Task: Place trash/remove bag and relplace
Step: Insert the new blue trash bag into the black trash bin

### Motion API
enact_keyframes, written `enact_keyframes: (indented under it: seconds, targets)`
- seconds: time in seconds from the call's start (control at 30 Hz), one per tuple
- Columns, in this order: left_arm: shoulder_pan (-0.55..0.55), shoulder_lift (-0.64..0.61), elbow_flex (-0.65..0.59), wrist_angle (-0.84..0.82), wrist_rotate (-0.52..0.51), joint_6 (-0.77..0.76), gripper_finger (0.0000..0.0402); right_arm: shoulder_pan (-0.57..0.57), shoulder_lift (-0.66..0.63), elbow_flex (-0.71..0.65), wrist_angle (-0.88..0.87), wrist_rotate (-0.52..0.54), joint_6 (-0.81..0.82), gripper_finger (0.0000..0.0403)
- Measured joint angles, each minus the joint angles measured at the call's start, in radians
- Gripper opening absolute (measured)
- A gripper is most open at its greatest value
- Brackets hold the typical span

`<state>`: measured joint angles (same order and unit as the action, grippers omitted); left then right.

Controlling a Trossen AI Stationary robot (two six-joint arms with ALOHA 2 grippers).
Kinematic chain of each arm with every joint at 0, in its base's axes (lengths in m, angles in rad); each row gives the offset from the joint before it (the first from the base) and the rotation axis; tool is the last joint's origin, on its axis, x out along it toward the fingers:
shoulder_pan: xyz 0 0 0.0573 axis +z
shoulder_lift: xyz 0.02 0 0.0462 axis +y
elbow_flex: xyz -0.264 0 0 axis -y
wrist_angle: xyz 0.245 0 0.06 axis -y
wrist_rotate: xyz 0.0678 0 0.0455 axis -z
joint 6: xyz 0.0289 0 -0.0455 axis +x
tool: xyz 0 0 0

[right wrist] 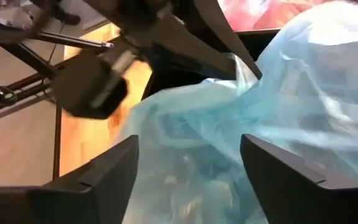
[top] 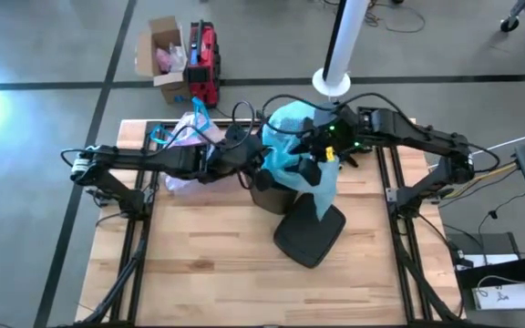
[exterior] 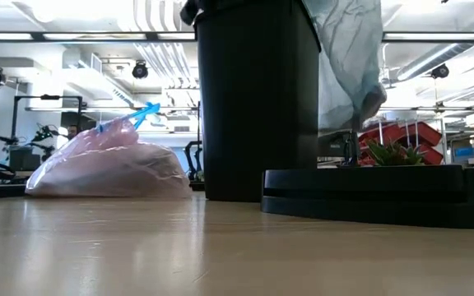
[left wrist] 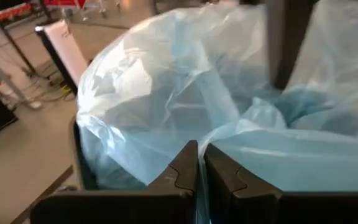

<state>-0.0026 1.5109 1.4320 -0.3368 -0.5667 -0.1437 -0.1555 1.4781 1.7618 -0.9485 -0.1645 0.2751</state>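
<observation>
On my left I see the tied pink bag (top: 188, 137) lying on the table (top: 208, 255), just beside the black bin (exterior: 257, 99). My left gripper (left wrist: 199, 171) is pinched together on the light blue bag (top: 292, 137) at the bin's rim. That bag billows over the bin. My right gripper (right wrist: 188, 168) hovers over it, fingers spread apart, holding nothing
</observation>
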Motion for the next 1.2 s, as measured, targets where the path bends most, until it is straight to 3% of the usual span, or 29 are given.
enact_keyframes:
  seconds: [0.33,0.53,0.67,0.9,1.07,1.2]
  targets:
    - [0.040,0.007,-0.071,0.034,0.048,-0.075,0.0000,0.000,-0.111,0.000,-0.012,0.069,-0.037,0.0300]
    - [0.041,0.007,-0.082,0.035,0.078,-0.056,0.0000,0.002,-0.226,0.000,-0.140,0.244,-0.081,0.0292]
    - [0.041,0.007,-0.083,0.059,0.088,-0.043,0.0009,0.010,-0.271,-0.009,-0.214,0.253,-0.036,0.0294]
    - [0.042,-0.006,-0.075,0.024,0.171,-0.007,0.0100,0.059,-0.307,-0.089,-0.297,0.271,0.019,0.0305]
    - [0.042,0.004,0.022,-0.134,0.195,0.016,0.0168,0.109,-0.332,-0.195,-0.300,0.270,0.060,0.0305]
    - [0.045,0.004,0.076,-0.141,0.195,0.067,0.0204,0.137,-0.351,-0.297,-0.287,0.271,0.088,0.0299]
